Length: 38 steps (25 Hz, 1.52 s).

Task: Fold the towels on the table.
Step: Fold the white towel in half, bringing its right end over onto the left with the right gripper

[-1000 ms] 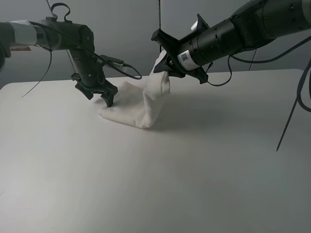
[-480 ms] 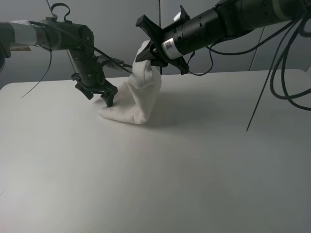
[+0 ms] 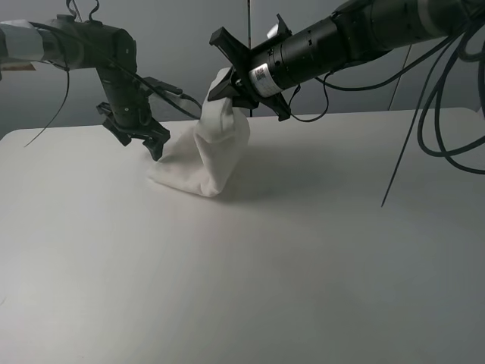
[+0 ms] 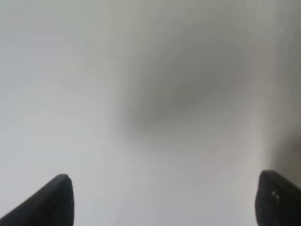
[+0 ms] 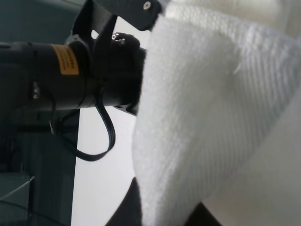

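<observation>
The white towel [image 3: 204, 159] is partly lifted off the table [image 3: 303, 273]. Its lower part rests on the tabletop and its upper corner is pulled up. My right gripper [image 3: 227, 85] is shut on that upper corner, reaching across from the right. In the right wrist view the towel [image 5: 211, 108] fills most of the picture, close up. My left gripper [image 3: 144, 142] hangs open just left of the towel, a little above the table, holding nothing. In the left wrist view its two fingertips [image 4: 59, 200] stand wide apart over blurred bare tabletop.
Black cables [image 3: 436, 114] hang from the right arm over the back right of the table. The left arm [image 5: 61, 66], with a yellow label, shows beyond the towel in the right wrist view. A grey wall stands behind the table.
The right gripper carried the towel's corner up and to the left, then nearly stopped. The left gripper rose and drew back to the left, off the towel's edge, staying open.
</observation>
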Each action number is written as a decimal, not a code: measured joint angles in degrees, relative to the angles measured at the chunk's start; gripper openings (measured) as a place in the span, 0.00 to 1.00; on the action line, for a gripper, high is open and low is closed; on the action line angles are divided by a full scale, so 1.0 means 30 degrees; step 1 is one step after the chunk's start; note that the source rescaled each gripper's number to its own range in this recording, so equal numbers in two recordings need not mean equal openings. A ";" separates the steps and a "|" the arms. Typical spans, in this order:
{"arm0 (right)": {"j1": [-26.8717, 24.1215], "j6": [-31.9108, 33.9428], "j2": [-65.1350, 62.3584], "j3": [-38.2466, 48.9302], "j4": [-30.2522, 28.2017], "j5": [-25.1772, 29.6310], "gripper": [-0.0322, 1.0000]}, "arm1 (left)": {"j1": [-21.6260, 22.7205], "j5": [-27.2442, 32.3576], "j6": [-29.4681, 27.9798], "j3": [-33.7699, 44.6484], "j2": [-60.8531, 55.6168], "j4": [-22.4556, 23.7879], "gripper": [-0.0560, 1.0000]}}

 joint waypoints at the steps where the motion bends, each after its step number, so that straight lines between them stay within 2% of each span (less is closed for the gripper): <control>1: 0.0000 -0.0033 0.0000 0.0000 0.0000 0.0140 0.04 | 0.0291 0.0221 0.0047 0.0000 -0.0040 -0.0036 0.99; 5: 0.0000 -0.0033 0.0026 0.0000 0.0000 0.0260 0.04 | 0.1667 0.1320 0.0974 0.0000 -0.0443 -0.1131 0.99; 14: 0.0000 -0.0033 0.0026 0.0000 0.0012 -0.1573 0.04 | 0.4427 0.2578 0.4093 0.0000 -0.2588 -0.5964 0.99; 19: 0.0000 -0.0033 0.0026 0.0000 0.0043 -0.2458 0.04 | 0.4651 0.2620 0.4770 0.0000 -0.3079 -0.6668 0.99; 24: 0.0000 -0.0118 0.0026 0.0000 0.0043 -0.2577 0.04 | 0.4651 0.2654 0.4872 0.0000 -0.3079 -0.6819 0.99; 25: 0.0000 -0.0371 0.0026 0.0000 0.0179 -0.2577 0.06 | 0.4651 0.2654 0.4872 0.0000 -0.3079 -0.6819 0.99; 26: 0.0000 -0.0847 0.0044 0.0000 0.0540 -0.2577 0.14 | 0.4651 0.2654 0.4872 0.0000 -0.3079 -0.6819 0.99; 27: 0.0000 -0.1376 0.0044 0.0000 0.0927 -0.2577 0.27 | 0.4651 0.2654 0.4872 0.0000 -0.3079 -0.6819 0.99; 29: 0.0046 -0.2906 0.0044 0.0000 0.2477 -0.2542 0.73 | 0.4651 0.2654 0.4872 0.0000 -0.3079 -0.6855 0.99; 30: 0.0153 -0.3982 0.0044 0.0000 0.3470 -0.2506 0.87 | 0.4651 0.2654 0.4872 0.0000 -0.3079 -0.6832 0.99; 31: 0.0348 -0.4892 0.0044 0.0000 0.4271 -0.2506 0.94 | 0.4651 0.2619 0.4872 0.0000 -0.3079 -0.6866 0.99; 34: 0.1168 -0.6907 0.0044 -0.0044 0.6110 -0.2648 0.99 | 0.4651 0.2619 0.4890 0.0000 -0.3079 -0.6866 0.99; 38: 0.1705 -0.7433 0.0044 -0.0044 0.6208 -0.3140 1.00 | 0.4651 0.2619 0.4890 0.0000 -0.3079 -0.6866 0.99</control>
